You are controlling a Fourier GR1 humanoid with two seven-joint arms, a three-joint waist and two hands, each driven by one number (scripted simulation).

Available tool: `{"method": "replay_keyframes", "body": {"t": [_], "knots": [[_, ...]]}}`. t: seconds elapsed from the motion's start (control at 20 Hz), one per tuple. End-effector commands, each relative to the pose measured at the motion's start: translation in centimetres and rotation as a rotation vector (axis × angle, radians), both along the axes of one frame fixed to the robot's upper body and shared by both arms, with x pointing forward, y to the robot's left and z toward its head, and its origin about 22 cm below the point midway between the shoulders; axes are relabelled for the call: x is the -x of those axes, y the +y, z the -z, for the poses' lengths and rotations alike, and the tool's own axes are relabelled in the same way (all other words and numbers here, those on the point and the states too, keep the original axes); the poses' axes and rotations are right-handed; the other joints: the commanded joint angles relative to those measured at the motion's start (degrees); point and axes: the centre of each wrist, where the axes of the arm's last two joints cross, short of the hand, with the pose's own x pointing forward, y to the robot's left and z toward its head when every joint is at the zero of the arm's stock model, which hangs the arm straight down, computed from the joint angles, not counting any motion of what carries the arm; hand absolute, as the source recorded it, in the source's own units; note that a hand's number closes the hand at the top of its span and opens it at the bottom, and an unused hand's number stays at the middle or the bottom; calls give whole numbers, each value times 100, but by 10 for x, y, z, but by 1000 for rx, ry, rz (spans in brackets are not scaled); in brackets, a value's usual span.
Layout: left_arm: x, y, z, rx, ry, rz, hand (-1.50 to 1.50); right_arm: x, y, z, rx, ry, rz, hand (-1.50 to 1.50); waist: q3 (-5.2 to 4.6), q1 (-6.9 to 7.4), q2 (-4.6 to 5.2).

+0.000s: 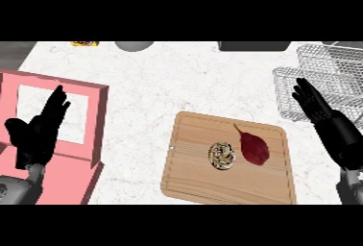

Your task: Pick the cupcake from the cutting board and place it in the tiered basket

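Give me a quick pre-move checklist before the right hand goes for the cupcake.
1. Cupcake on the cutting board: ok.
2. Nothing on top of the cupcake: ok; the dark red leaf lies beside it.
3. Right hand open, holding nothing: ok.
4. Left hand open over the pink frame, away from the board: ok.
5. Tiered basket in view at upper right: ok.
6. Basket tiers free: cannot tell.

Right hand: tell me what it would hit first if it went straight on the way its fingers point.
Probably the tiered basket: the right hand is open, fingertips aimed up-left at its wire lower tier. Height is unclear, so it might pass above.
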Motion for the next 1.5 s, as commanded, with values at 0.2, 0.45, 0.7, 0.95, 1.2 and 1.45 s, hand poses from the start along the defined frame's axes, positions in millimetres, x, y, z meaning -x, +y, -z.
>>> {"method": "replay_keyframes", "body": {"t": [0.2, 0.45, 0.7, 0.95, 1.2, 1.45], "knots": [[0, -64, 10, 98, -76, 293, 0, -14, 148, 20, -120, 56, -5, -150, 48, 201, 285], [7, -76, 39, 141, -31, 391, 0, -11, 190, 56, -156, 91, 113, -150, 65, 251, 323], [14, -77, 45, 146, -18, 383, 0, -5, 234, 27, -48, -142, 78, -150, 57, 111, 226], [18, -73, 65, 151, -9, 337, 0, -24, 196, -9, 347, -95, 65, -150, 31, -48, 167], [14, -59, 52, 149, 2, 341, 0, -30, 180, -11, 841, 57, -9, -150, -4, -62, 80], [19, -61, 62, 157, 15, 343, 0, -25, 197, -54, 1144, 171, -92, -150, 9, -64, 120]]}}
